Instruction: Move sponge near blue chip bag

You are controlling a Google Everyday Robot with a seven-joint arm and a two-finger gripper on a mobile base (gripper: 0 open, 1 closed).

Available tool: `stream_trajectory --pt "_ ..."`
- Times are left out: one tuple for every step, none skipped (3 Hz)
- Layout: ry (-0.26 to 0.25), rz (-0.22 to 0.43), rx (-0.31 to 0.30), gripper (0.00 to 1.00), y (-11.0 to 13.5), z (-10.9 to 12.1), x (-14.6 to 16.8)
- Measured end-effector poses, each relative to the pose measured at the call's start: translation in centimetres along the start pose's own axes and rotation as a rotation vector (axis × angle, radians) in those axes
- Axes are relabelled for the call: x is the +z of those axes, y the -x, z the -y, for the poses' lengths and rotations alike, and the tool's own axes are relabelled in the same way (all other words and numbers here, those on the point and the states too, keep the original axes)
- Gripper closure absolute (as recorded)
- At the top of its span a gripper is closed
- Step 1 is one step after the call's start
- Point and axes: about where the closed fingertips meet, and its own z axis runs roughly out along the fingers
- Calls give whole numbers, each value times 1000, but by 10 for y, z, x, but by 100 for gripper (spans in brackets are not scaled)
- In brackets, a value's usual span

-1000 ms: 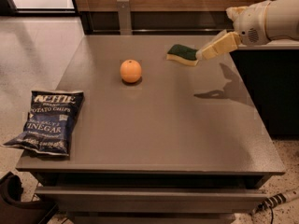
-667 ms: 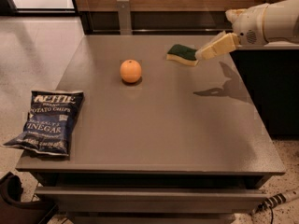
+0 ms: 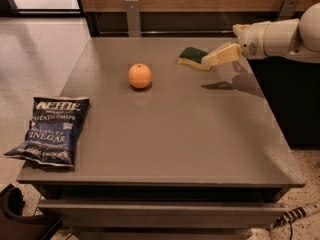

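At the far right of the grey table [image 3: 175, 129], the sponge [image 3: 191, 55] lies with its dark green scouring face upward and its pale yellow base showing along the near edge. The gripper [image 3: 212, 59] is positioned at the right end of the sponge and overlaps that end as seen from the camera. Whether the gripper is spread or pressed together cannot be determined, but it is not pinching the sponge, and the sponge rests fully on the surface. The white arm [image 3: 280, 36] enters from the right edge of the scene and extends leftward, roughly level, to the gripper. A dark shadow [image 3: 227, 85] of the arm falls on the tabletop on the near side of the gripper. The blue chip bag [image 3: 52, 130] lies flat at the near left corner of the table, lettering upward, with its left portion reaching the table's left edge. The sponge and the blue chip bag are well apart, at diagonally opposite regions of the table. An orange fruit [image 3: 140, 76] stands between them, to the left of the sponge and slightly nearer, clear of both items. Two metal brackets are fixed to the wood-panelled wall beyond the table, one [image 3: 132, 14] left of centre and one [image 3: 287, 6] at the right. A striped cable [image 3: 295, 215] lies on the floor at the near right corner.
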Motion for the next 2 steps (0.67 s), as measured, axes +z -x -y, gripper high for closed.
stream_trajectory --pt "1 10 44 0 -20 11 24" --pt "10 24 91 0 -43 16 50"
